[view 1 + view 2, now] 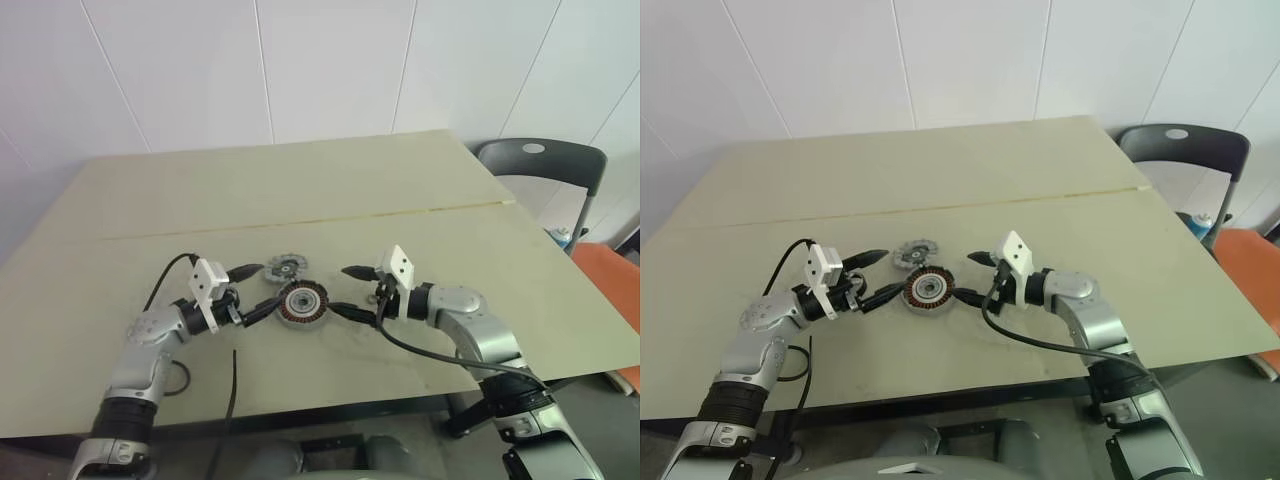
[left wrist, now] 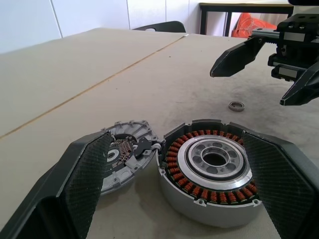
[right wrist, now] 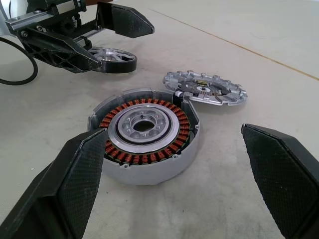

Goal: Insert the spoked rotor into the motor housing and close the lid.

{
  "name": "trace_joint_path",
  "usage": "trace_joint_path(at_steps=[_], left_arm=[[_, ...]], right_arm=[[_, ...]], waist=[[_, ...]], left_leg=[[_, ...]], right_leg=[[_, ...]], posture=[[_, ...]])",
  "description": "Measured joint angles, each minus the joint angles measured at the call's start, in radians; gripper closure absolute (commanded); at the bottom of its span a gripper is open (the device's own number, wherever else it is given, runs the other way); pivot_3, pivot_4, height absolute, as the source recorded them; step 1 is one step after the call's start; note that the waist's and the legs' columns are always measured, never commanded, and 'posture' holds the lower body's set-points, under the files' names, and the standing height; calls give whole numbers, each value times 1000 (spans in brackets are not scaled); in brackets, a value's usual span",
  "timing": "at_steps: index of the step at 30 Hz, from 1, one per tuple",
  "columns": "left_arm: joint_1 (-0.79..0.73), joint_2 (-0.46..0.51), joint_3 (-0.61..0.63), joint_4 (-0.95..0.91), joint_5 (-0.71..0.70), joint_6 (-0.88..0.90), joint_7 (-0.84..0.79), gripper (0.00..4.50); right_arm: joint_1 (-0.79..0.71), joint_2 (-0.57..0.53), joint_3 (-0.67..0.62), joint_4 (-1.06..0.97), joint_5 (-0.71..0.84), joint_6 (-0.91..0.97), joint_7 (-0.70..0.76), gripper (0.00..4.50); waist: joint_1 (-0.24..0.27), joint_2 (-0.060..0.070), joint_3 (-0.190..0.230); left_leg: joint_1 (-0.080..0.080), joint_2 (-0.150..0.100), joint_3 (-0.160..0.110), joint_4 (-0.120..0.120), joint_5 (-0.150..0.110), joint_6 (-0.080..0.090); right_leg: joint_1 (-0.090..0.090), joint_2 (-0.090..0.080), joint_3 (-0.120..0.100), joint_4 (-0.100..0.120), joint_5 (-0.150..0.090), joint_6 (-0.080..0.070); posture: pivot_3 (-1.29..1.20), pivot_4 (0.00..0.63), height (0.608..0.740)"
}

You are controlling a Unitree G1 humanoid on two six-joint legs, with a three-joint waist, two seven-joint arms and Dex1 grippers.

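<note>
I have the motor housing [image 1: 302,303] flat on the desk [image 1: 300,190], near its front edge and between my two claws. It is a round, silver-walled disc with a ring of copper-red windings around a pale metal centre, which has a dark bore and small holes around it. Just beyond it, rim nearly touching the housing's, the lid [image 1: 284,267] lies flat: a grey disc with a notched, gear-like edge and a dark centre with a small toothed hub. The spoked rotor [image 3: 113,58], a black ring with a shiny silver inner face, sits on the desk under the left claw's fingers in the right wrist view.

My left claw [image 1: 252,291] is released, fingers spread wide, one tip at the housing's left rim and the other up beside the lid. My right claw [image 1: 350,291] is likewise released and grasping nothing, one finger close to the housing's right rim. A small metal ring [image 2: 236,105] lies on the desk near the right claw. A grey chair [image 1: 545,165] stands past the desk's far right corner.
</note>
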Motion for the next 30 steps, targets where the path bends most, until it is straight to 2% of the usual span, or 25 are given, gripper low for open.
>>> trace_joint_path(at_steps=[20, 30], left_arm=[[0, 0, -2, -15, -1, 25, 2, 31], [1, 2, -2, -19, -1, 29, 2, 31]], right_arm=[[3, -2, 0, 5, -3, -2, -12, 0], [4, -84, -6, 179, -95, -30, -34, 0]], waist=[[0, 0, 0], [0, 0, 0]], left_leg=[[0, 0, 0, 0, 0, 0], [0, 0, 0, 0, 0, 0]], right_leg=[[0, 0, 0, 0, 0, 0], [0, 0, 0, 0, 0, 0]], posture=[[0, 0, 740], [0, 0, 740]])
